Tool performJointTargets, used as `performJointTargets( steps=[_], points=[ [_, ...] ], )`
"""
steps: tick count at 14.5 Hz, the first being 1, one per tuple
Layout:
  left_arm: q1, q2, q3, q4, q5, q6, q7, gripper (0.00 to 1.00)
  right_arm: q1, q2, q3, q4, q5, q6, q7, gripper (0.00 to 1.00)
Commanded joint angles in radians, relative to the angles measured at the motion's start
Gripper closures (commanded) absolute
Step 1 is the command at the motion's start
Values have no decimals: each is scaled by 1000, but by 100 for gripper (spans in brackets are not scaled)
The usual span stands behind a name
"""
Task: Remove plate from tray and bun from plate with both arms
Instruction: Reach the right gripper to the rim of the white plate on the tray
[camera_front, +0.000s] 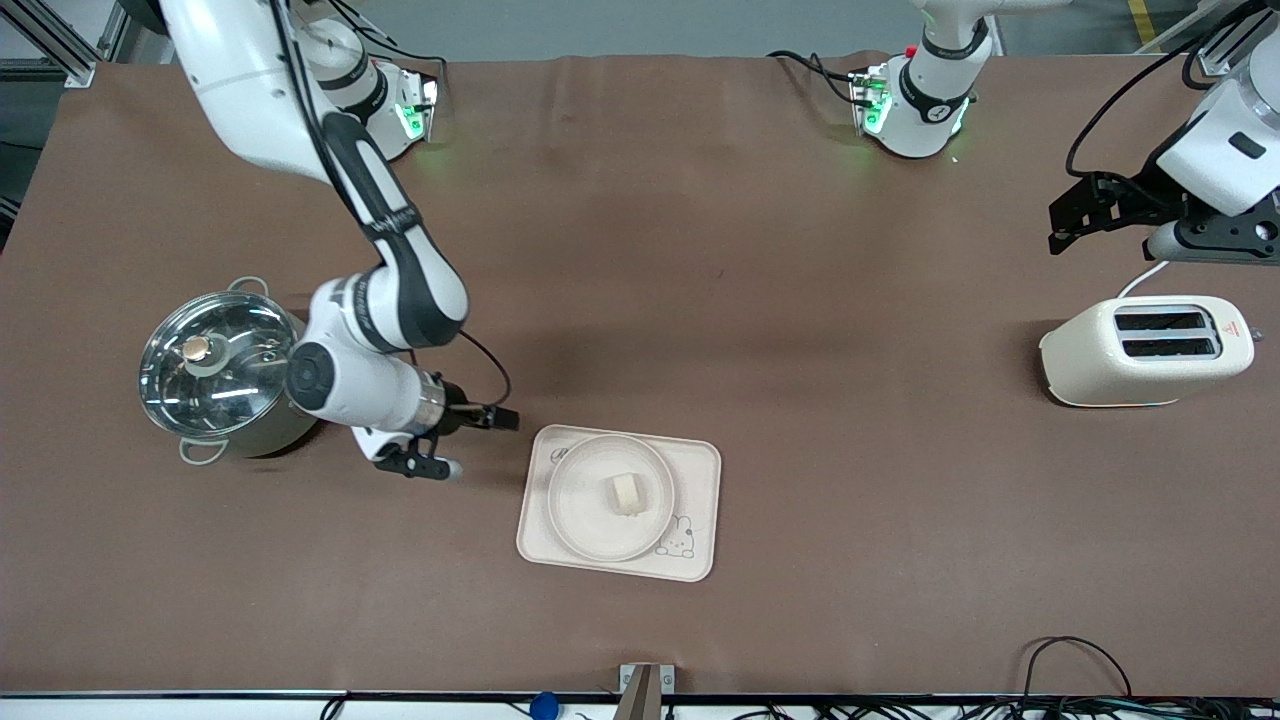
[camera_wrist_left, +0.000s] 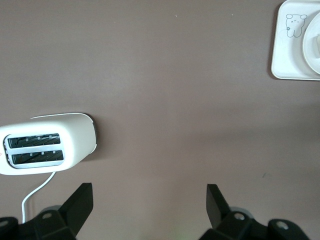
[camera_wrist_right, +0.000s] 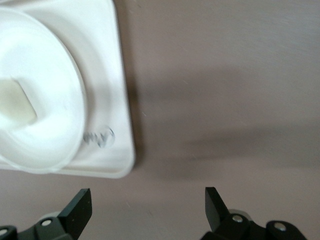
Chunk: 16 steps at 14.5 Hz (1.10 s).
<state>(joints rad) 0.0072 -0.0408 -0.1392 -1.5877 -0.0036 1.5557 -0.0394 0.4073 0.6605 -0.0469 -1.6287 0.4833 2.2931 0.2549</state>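
Front view: bun (camera_front: 627, 492) is sitting on plate (camera_front: 611, 497) on tray (camera_front: 700, 460) near the table's front edge. Right gripper (camera_front: 470, 442), released, is approaching the tray; next, grasping the plate's rim. Left gripper (camera_front: 1075, 215), released, is waiting above toaster (camera_front: 1145, 351).

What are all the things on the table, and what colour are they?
tray: one, cream, on the table nearer the front camera, bunny drawing on it
plate: one, cream-white, on the tray
bun: one, pale cream, on the plate
pot: one, steel with glass lid, toward the right arm's end
toaster: one, cream, toward the left arm's end
table: one, brown
right gripper: one, black, open, low between pot and tray
left gripper: one, black, open, waiting above the toaster
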Motion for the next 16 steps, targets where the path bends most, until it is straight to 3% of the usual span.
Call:
performJointTargets(
  steps=[1, 4, 7, 11, 14, 16],
  points=[
    [2, 15, -2, 23, -4, -5, 1, 0, 21, 102, -10, 170, 24, -6, 53, 0],
    [3, 16, -2, 25, -6, -5, 1, 0, 27, 149, -8, 231, 24, 26, 43, 0],
    [0, 27, -2, 25, -6, -3, 0, 0, 57, 185, -8, 237, 24, 112, 44, 8],
    [-6, 39, -3, 49, -12, 0, -4, 0, 83, 240, -10, 277, 23, 166, 41, 34],
    [-7, 50, -3, 78, -7, 1, -34, 0, 88, 251, -10, 282, 21, 169, 38, 64],
    [-9, 51, -3, 78, -6, 0, -40, 0, 88, 258, -10, 280, 21, 183, 37, 71]
  ],
)
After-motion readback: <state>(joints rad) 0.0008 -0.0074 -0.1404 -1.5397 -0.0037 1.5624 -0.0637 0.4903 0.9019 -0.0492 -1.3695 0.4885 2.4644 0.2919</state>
